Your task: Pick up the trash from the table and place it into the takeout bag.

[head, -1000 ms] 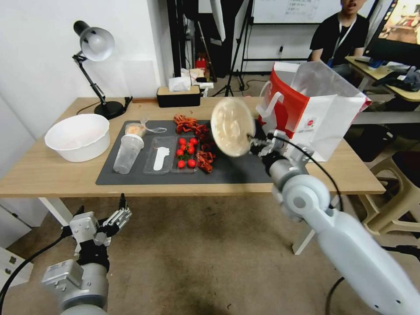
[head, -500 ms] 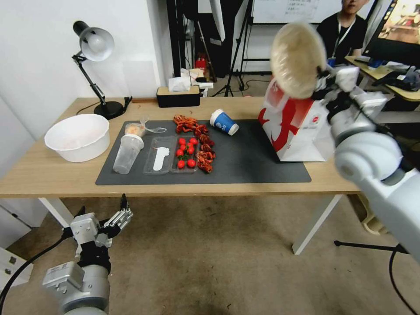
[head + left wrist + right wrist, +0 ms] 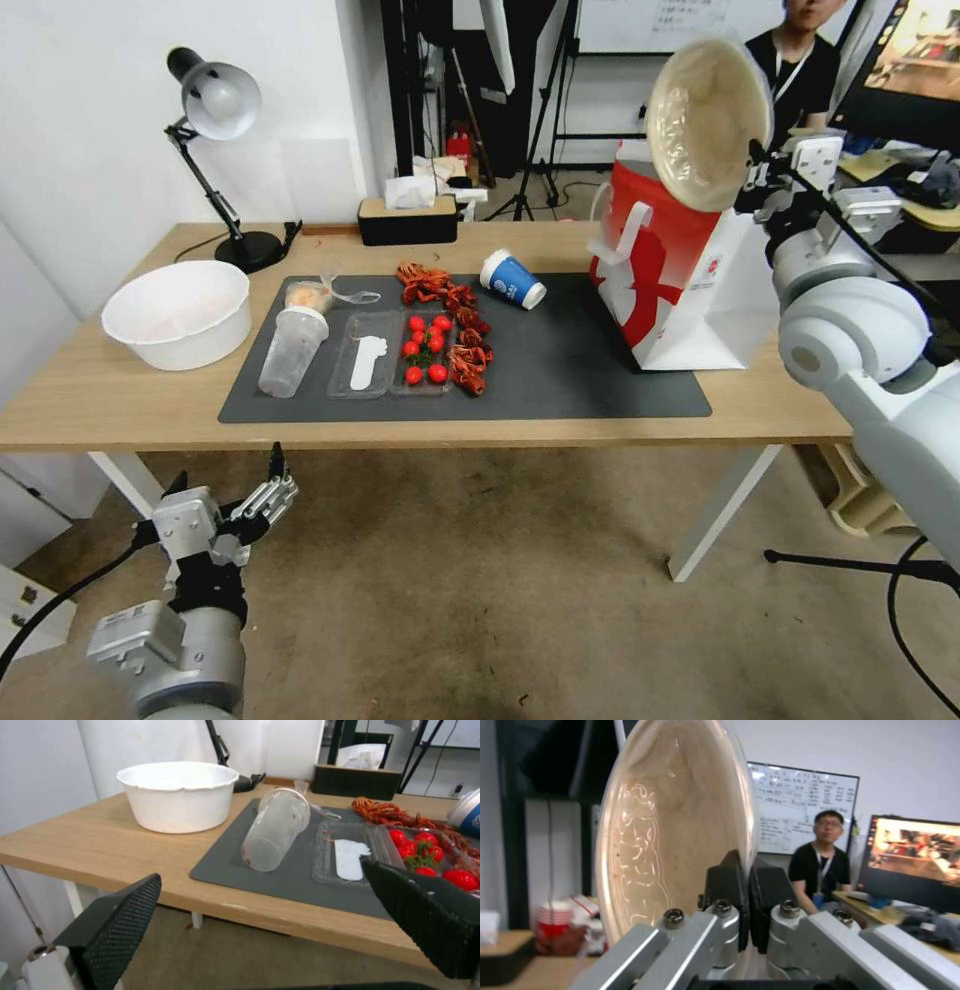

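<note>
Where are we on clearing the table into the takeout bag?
Nothing can be seen in the takeout bag yet. In hand: the right gripper pinches the beige bowl by its rim, tilted on edge above the bag's mouth. Left on the table: blue paper cup, clear plastic cup, knotted clear bag. The left gripper waits open in front of the table's edge.

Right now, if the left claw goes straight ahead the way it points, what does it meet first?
Either the table edge or the lying clear cup: the open left claw sits in front of the edge, aimed toward the cup. Depth is unclear, so whether it would pass over the edge and reach the cup can't be told.
</note>
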